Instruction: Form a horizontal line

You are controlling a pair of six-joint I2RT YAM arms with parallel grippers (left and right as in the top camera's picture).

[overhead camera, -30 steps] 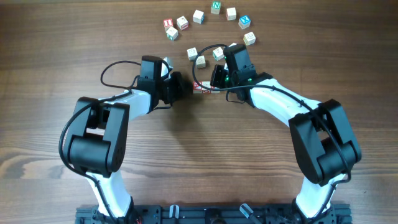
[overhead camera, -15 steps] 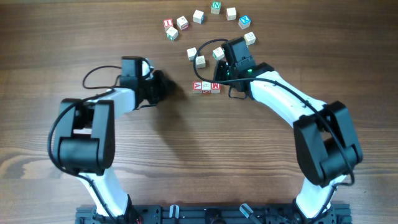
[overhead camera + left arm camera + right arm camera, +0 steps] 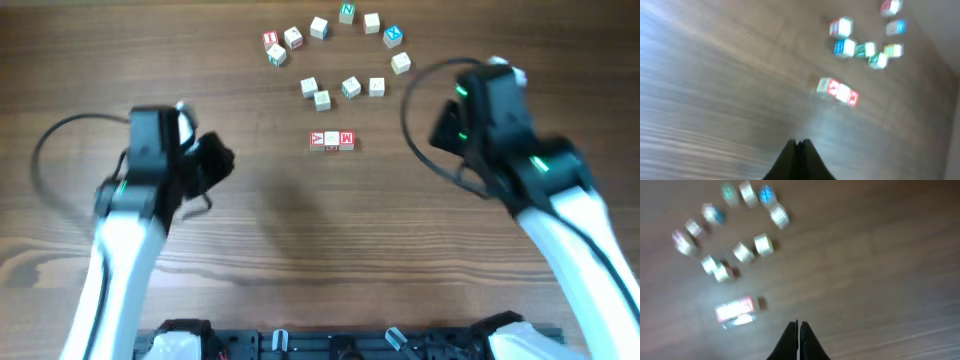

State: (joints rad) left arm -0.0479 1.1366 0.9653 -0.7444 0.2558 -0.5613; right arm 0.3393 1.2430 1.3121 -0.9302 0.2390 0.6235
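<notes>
Three small pale wooden cubes with red printing (image 3: 331, 140) lie side by side, touching, in a left-to-right row at the table's middle. The same row shows blurred in the left wrist view (image 3: 838, 92) and in the right wrist view (image 3: 735, 311). My left gripper (image 3: 220, 160) hangs raised well to the left of the row, shut and empty (image 3: 798, 143). Well to the right of the row, my right gripper (image 3: 443, 128) is raised too, its fingers pressed together with nothing between them (image 3: 798, 324). Neither gripper touches a cube.
Several other alphabet cubes lie scattered in an arc behind the row, among them a red-lettered one (image 3: 270, 40), a green-lettered one (image 3: 346, 12) and a blue-lettered one (image 3: 393, 35). A small group (image 3: 322, 97) sits just behind the row. Bare wooden tabletop (image 3: 330, 230) lies in front.
Both arms have pulled away from the row and risen: the left went left and toward the front, the right went right. The three cubes stay where they were.
</notes>
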